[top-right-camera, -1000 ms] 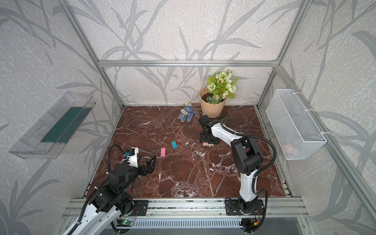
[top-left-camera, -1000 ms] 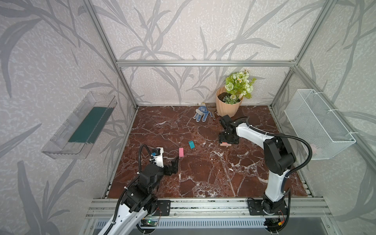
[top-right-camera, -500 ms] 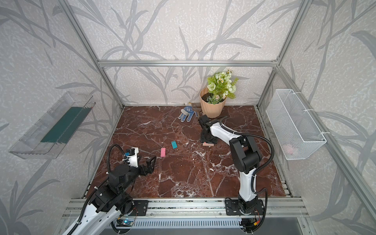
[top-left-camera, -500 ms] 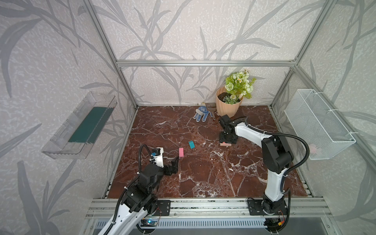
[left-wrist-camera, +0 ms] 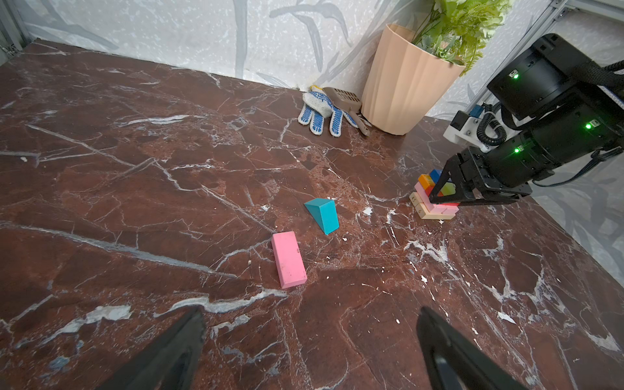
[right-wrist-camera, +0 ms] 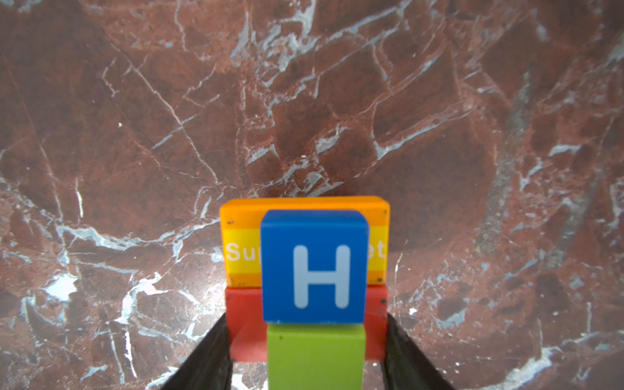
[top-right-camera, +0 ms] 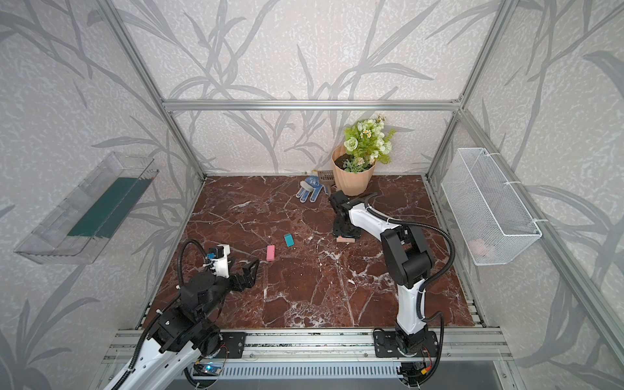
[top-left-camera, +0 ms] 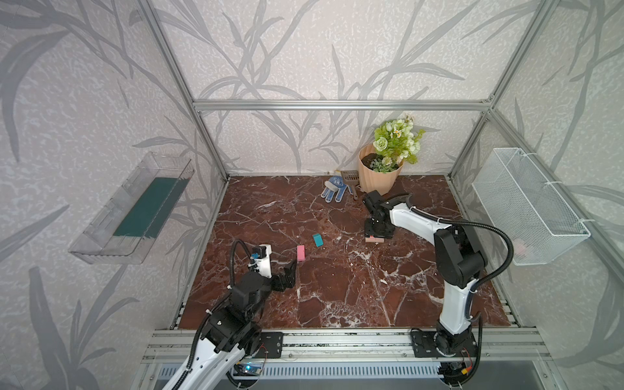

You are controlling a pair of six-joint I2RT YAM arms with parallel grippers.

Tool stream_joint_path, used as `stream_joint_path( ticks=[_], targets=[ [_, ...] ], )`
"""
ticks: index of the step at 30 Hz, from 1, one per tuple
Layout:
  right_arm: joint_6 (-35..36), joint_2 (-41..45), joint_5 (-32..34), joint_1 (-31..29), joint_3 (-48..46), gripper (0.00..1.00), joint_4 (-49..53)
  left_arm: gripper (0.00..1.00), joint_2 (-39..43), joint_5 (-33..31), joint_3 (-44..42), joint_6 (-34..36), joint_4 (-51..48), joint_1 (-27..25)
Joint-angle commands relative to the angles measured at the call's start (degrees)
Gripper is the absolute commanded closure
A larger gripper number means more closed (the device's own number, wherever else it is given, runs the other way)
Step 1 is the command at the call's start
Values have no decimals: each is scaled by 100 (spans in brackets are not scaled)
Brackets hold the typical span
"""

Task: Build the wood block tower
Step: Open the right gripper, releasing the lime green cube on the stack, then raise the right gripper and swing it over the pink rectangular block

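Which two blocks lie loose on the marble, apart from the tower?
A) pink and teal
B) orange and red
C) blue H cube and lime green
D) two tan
A: the pink block and the teal block lie alone ahead of the left gripper, well apart from the tower that the right gripper clasps.

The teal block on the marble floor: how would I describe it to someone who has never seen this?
Start at the peach ribbed flowerpot against the back wall of the dark red marble tabletop. Toward the middle, two loose blocks lie side by side without touching. The teal wooden block is the wedge with a sloping face; its neighbour is a flat pink rectangular block.
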State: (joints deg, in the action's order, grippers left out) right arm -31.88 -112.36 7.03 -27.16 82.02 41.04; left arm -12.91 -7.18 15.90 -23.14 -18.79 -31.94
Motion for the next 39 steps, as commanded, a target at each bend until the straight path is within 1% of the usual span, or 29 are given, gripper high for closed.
stream_joint_path(
  ticks=[1, 7, 15, 23, 28, 33, 36, 39],
  targets=[
    [-33, -82, 93, -5, 148, 39, 189, 1, 16, -56, 66, -33, 30, -28],
    [-29, -76, 88, -3, 148, 37, 197, 1, 16, -62, 71, -27, 28, -24],
    [6, -86, 63, -1, 165, 29, 177, 1, 13, -64, 67, -33, 29, -24],
    [68, 127, 27, -13, 124, 26, 229, 1, 15, -64, 71, -30, 26, -30],
    [41, 627, 52, -73, -129, 24, 259, 1, 16, -64, 67, -33, 25, -26],
    [-44, 1523, 364, -368, -510, 18, 274, 1, 16, -55, 64, -33, 32, -31],
    [-90, 2221, 660, -752, -819, 15, 66, 1, 16, -58, 70, -33, 20, -26],
    [-4, 2690, 1183, -1423, -1065, 14, -337, 1, 21, -48, 71, -33, 16, -28]
  ],
)
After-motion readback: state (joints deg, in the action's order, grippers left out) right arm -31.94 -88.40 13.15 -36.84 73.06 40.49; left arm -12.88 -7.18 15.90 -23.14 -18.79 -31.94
